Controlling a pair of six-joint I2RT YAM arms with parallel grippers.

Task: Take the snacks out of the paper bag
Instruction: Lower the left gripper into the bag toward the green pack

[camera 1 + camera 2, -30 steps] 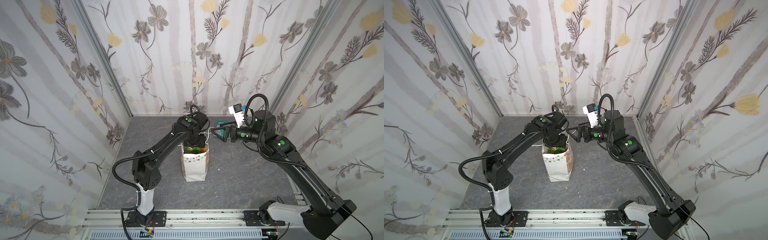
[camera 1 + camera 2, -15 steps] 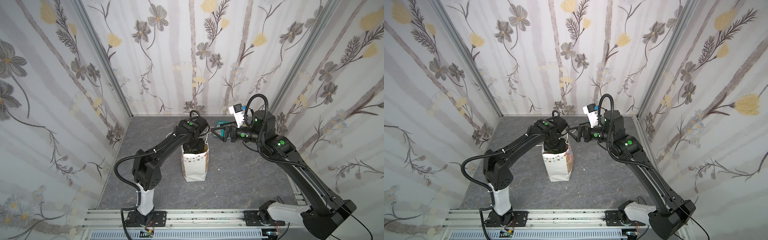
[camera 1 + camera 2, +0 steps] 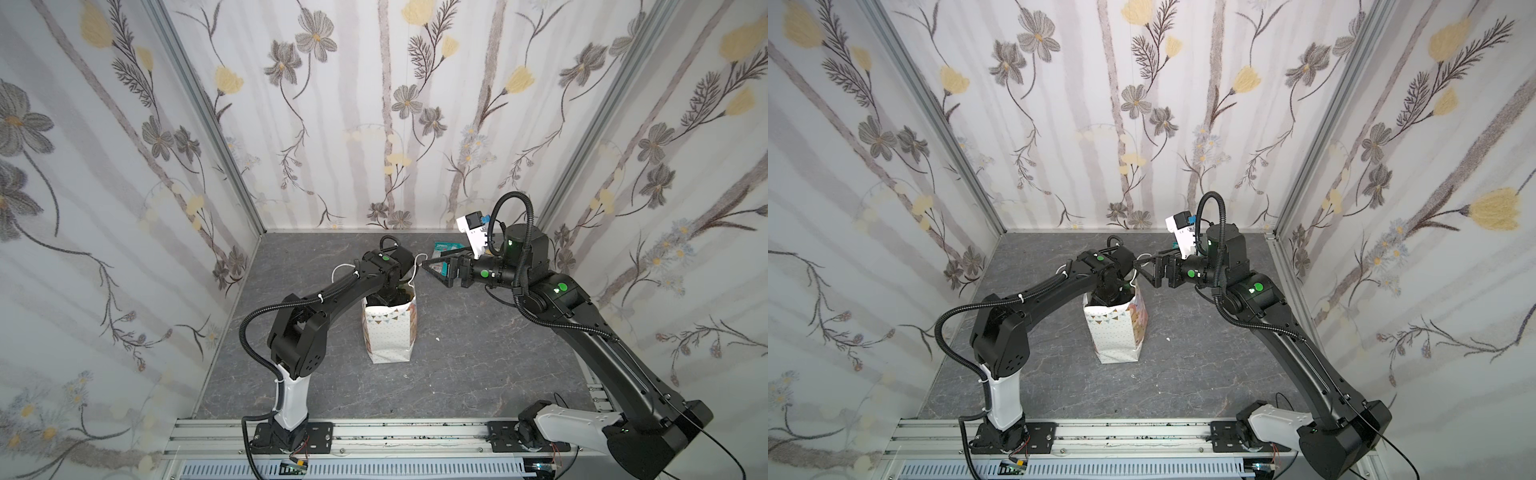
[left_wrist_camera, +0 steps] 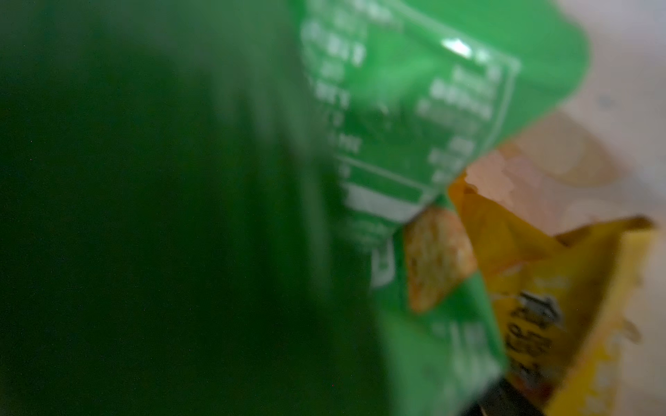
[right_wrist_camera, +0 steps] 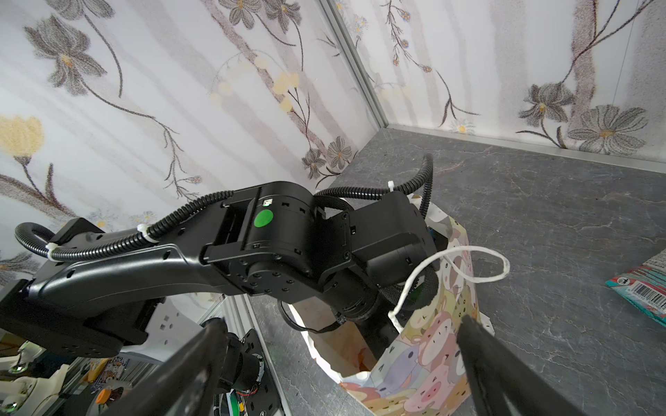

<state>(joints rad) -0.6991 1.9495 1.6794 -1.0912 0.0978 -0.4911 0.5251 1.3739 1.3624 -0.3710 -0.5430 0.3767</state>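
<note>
The white paper bag (image 3: pixel 390 332) (image 3: pixel 1117 332) stands upright mid-table, with cartoon animal faces on its side (image 5: pixel 432 345). My left gripper (image 3: pixel 389 296) is sunk into the bag's mouth and its jaws are hidden. The left wrist view is filled by a blurred green packet (image 4: pixel 414 90), with a second green one (image 4: pixel 443 324) and a yellow packet (image 4: pixel 562 306) beside it. My right gripper (image 3: pixel 430 269) (image 5: pixel 340 322) hangs open beside the bag's top. The white cord handle (image 5: pixel 468 250) loops between its fingers without being pinched. A teal packet (image 3: pixel 446 249) (image 5: pixel 645 288) lies on the table behind.
Flowered walls close in the grey table (image 3: pixel 478 353) on three sides. An aluminium rail (image 3: pixel 374 436) with both arm bases runs along the front edge. My left forearm (image 3: pixel 324 295) slants across to the bag from the left.
My left gripper has dropped into the bag's mouth, covering the coloured packets that showed there a second ago. The right arm has stayed put by the handle.
</note>
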